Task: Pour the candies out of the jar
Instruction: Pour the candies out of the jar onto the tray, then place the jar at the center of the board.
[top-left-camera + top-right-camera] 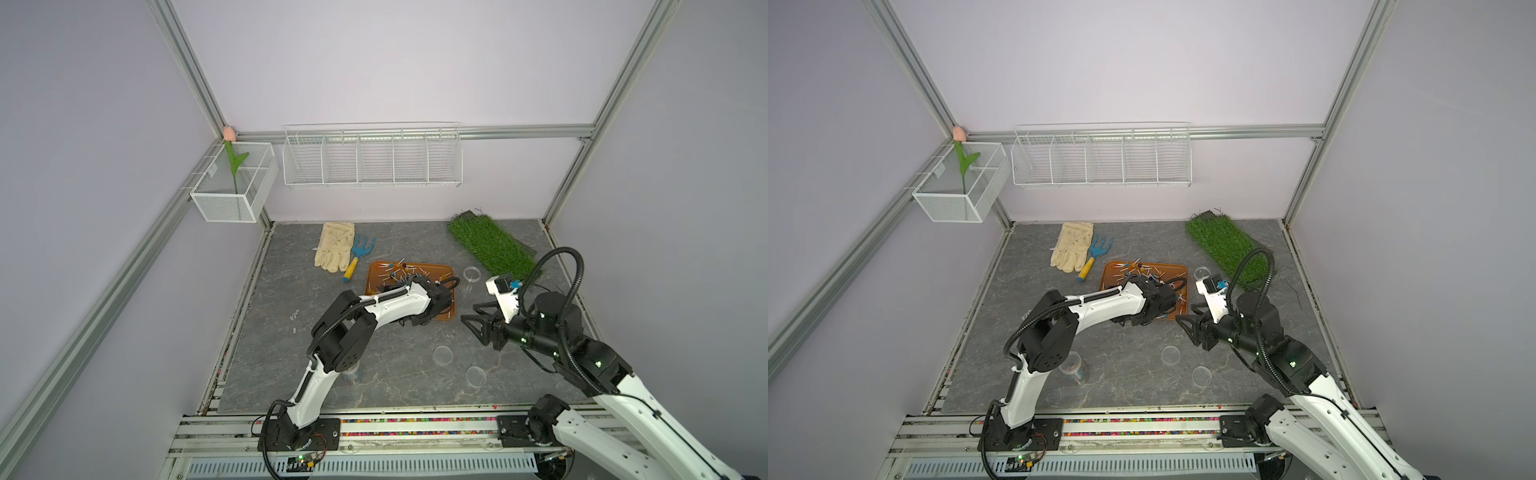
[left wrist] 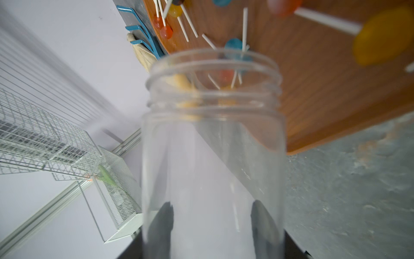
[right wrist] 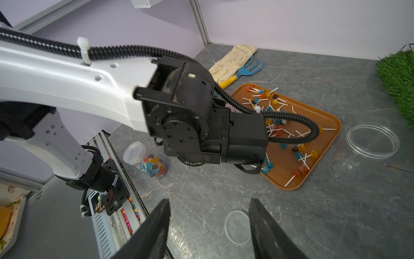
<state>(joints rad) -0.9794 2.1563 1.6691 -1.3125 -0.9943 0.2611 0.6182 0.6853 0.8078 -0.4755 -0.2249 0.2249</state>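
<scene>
— Where are the candies (image 3: 302, 148)?
— Most lie scattered over the brown tray (image 3: 284, 177), near the middle of the table (image 3: 201, 190). I've got the jar (image 2: 212, 157) tipped with its mouth toward that tray. It looks nearly empty, though my view is blurred.
— And the jaws?
— My left gripper (image 2: 211, 205) pinches the jar near its bottom, a finger on each side. My right gripper (image 3: 210, 201) hangs off the tray's near right corner, jaws spread, gripping nothing.
— Anything else around?
— A second jar (image 3: 147, 160) with candies inside stands toward the table's near left corner, a wide empty jar (image 3: 367, 148) sits beside the tray's far right corner, and a clear lid (image 3: 237, 226) lies nearer the front edge
</scene>
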